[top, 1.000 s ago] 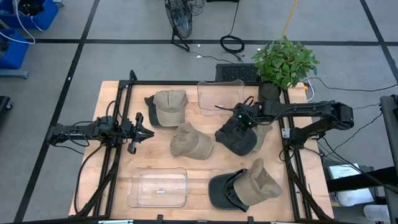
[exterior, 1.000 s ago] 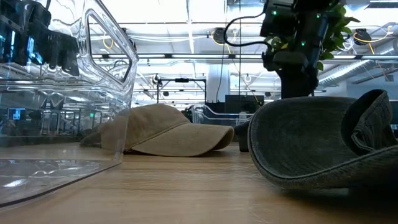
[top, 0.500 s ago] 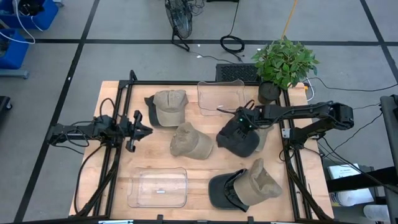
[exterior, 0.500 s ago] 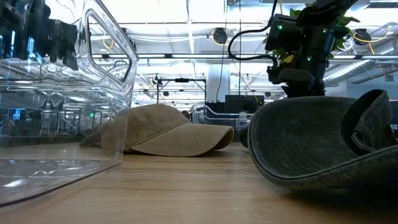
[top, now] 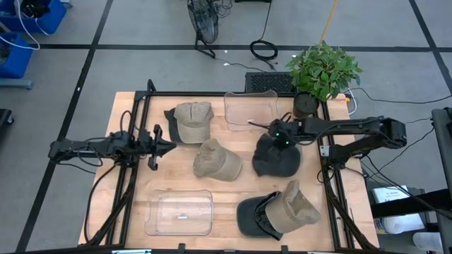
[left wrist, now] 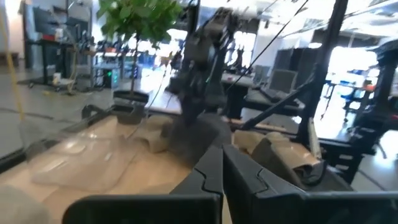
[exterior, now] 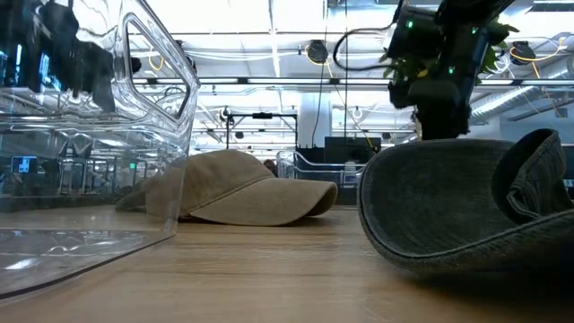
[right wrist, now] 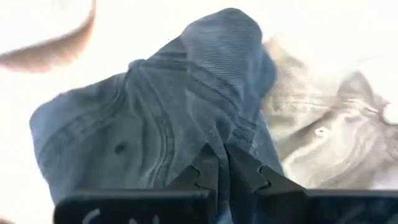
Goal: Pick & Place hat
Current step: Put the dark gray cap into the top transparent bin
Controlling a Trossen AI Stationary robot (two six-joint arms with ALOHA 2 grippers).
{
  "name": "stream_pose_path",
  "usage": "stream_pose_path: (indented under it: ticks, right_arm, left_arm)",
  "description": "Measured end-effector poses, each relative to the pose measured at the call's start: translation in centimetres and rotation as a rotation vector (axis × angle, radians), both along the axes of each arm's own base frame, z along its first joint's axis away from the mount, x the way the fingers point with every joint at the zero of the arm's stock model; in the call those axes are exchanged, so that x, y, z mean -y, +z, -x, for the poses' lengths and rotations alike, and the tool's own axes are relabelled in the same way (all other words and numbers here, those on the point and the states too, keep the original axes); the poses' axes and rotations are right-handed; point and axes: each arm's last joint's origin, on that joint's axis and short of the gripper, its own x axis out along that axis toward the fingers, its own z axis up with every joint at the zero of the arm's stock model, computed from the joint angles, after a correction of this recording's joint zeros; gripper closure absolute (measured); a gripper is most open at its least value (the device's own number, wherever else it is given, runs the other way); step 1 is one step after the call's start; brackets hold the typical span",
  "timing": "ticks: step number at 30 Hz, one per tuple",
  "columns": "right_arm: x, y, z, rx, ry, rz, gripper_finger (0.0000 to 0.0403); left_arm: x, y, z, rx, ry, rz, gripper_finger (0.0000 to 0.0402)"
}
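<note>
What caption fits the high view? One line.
Right gripper pinches the dark hat among tan hats; left gripper waits.

High view looked straight down over whole desk (top: 134,204). Low view sat level at desk surface. My wrist views looked close past fingers; all shared dark hat (top: 277,156).

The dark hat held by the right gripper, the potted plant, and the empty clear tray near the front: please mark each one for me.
dark hat (top: 277,159), high view, on its crown.
potted plant (top: 323,69), high view, on its leaves.
clear tray (top: 179,212), high view, on its floor.
</note>
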Motion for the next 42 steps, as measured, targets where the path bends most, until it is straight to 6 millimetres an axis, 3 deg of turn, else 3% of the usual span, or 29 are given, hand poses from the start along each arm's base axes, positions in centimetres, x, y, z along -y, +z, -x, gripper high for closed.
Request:
stream_pose_path:
  ticks: [9,18,30,36,42]
  right_arm:
    - [-0.5,4.2,2.5,0.202,-0.078,0.006,0.0399]
    - [-1.0,6.7,3.8,0.394,-0.163,0.063,0.0402]
    - [-2.1,10.4,-0.9,0.915,-0.305,0.331,0.0402]
    - [-1.2,8.8,-4.1,0.929,-0.473,0.487,0.0402]
    - [-0.3,5.7,-6.3,0.891,-0.645,0.647,0.0403]
  left_arm:
    - [0.0,-0.5,-0.4,-0.057,0.016,0.004,0.0387]
    - [-0.1,-0.5,-0.4,-0.058,0.04,0.001,0.0385]
    - [-0.3,-0.5,-0.4,-0.058,0.087,0.011,0.0393]
    - [-0.3,-0.5,-0.4,-0.057,0.087,0.02,0.0378]
    - [-0.3,-0.5,-0.4,-0.056,0.087,0.021,0.0397]
